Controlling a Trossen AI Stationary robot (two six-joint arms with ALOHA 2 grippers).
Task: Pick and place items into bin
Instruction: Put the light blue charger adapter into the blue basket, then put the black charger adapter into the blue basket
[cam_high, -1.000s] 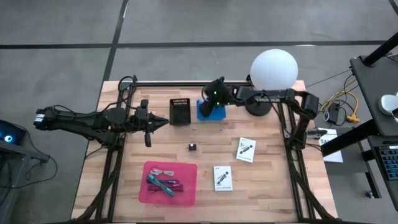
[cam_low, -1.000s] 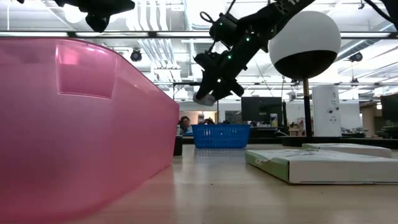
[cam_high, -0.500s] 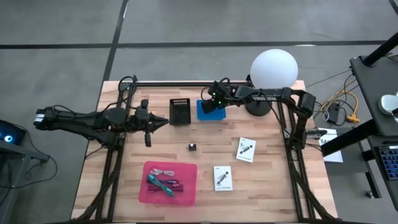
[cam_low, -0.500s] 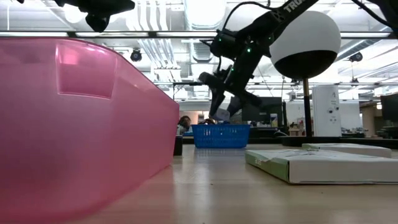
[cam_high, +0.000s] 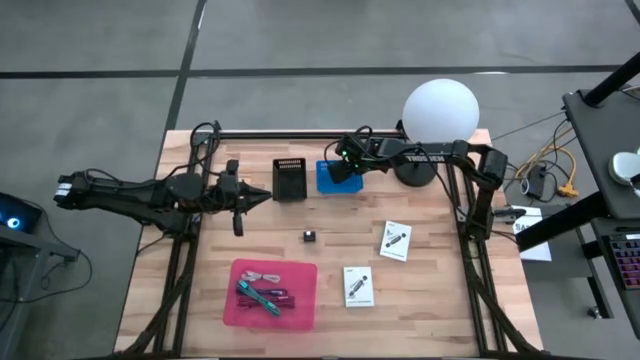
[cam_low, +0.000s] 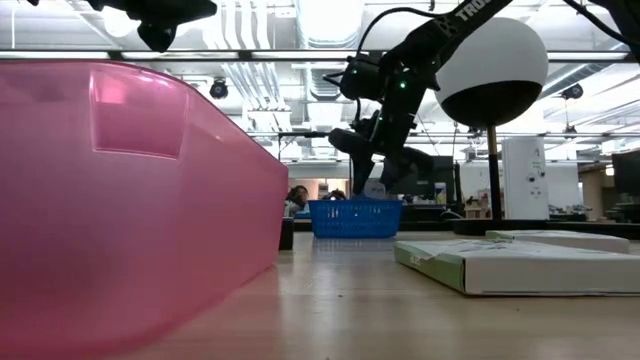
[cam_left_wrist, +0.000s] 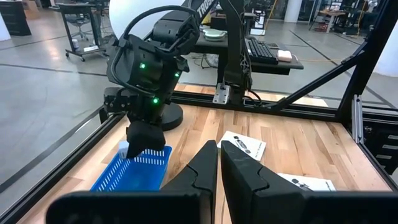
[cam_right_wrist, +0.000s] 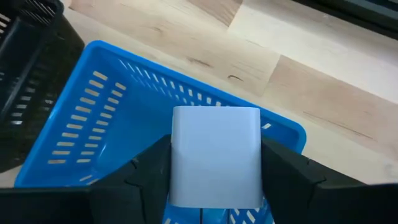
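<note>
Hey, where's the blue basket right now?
In the high view, the blue basket sits at the table's far edge, right of the black basket, directly under the right hand.

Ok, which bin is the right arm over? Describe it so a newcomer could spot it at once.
Start at the big white globe lamp at the table's far edge. Just left of its dark base sits a small blue slotted basket, under the right end effector, which has a pale block between its fingers. Its neighbour is a black basket; only this one is blue.

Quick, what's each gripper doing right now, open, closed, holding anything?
Left gripper: closed, empty.
Right gripper: over the blue basket, a pale block between its fingers; gripped or released cannot be told.
</note>
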